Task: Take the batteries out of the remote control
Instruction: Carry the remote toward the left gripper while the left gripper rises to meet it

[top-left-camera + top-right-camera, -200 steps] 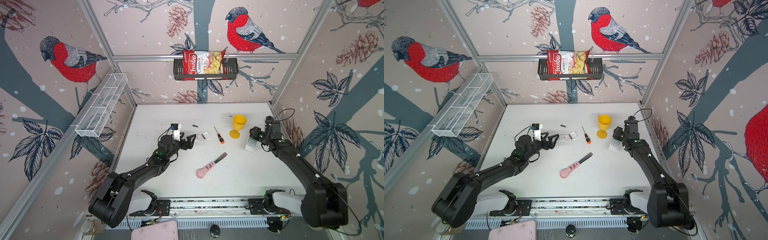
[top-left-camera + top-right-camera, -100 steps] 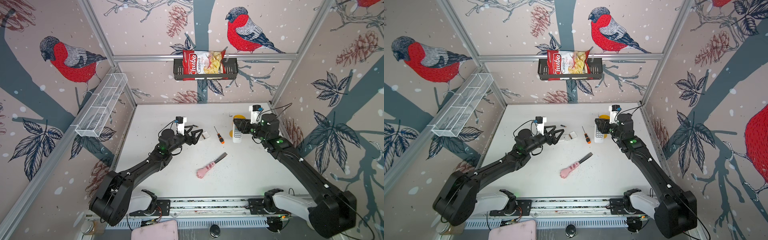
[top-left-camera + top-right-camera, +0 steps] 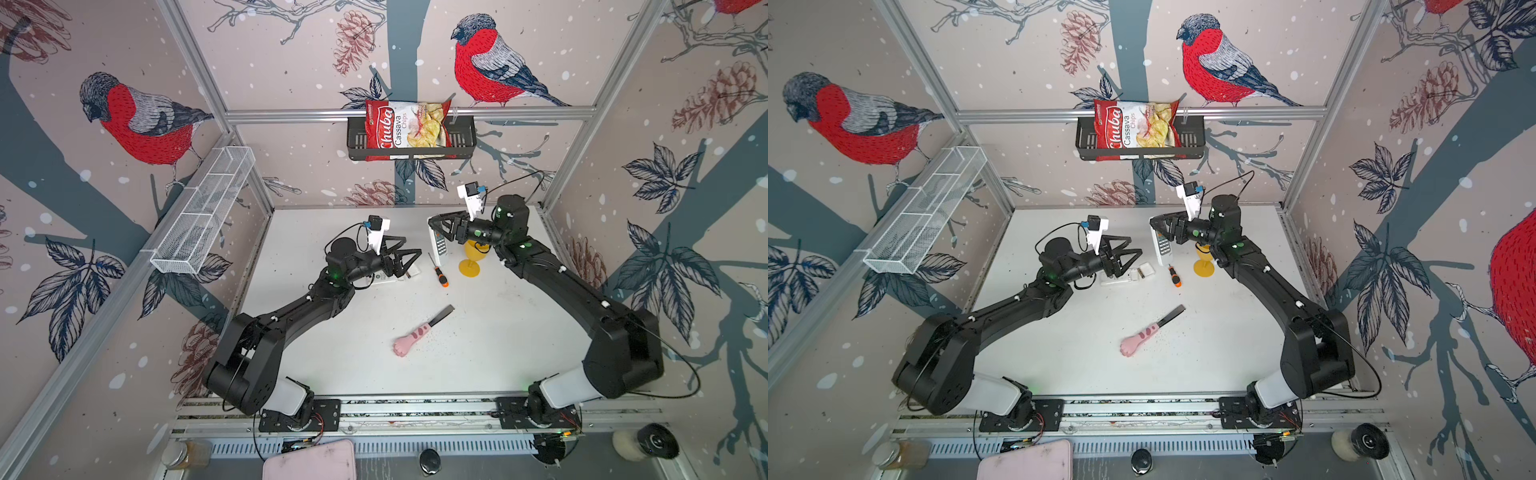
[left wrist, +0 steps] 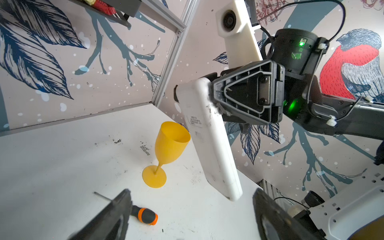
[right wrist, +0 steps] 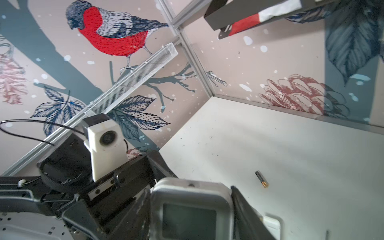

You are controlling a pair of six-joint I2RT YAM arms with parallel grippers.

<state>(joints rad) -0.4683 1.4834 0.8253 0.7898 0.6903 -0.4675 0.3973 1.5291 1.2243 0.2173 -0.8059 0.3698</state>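
One loose battery (image 5: 261,179) lies on the table (image 3: 498,332) ahead of the right gripper (image 3: 435,229), which pinches the white remote control (image 4: 209,145) aloft by its upper end. The left gripper (image 3: 412,245) gapes just short of its lower end. Any more inside, perhaps behind a closed cover, are light, rigid, slippery: pinch mid-length.

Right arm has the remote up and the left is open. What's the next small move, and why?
Probably ease the open left gripper forward to the lower end of the remote. The right gripper clamps the remote's upper end in the air. In the left wrist view the remote's back faces the left gripper, with a seam near the bottom and the cover apparently closed.
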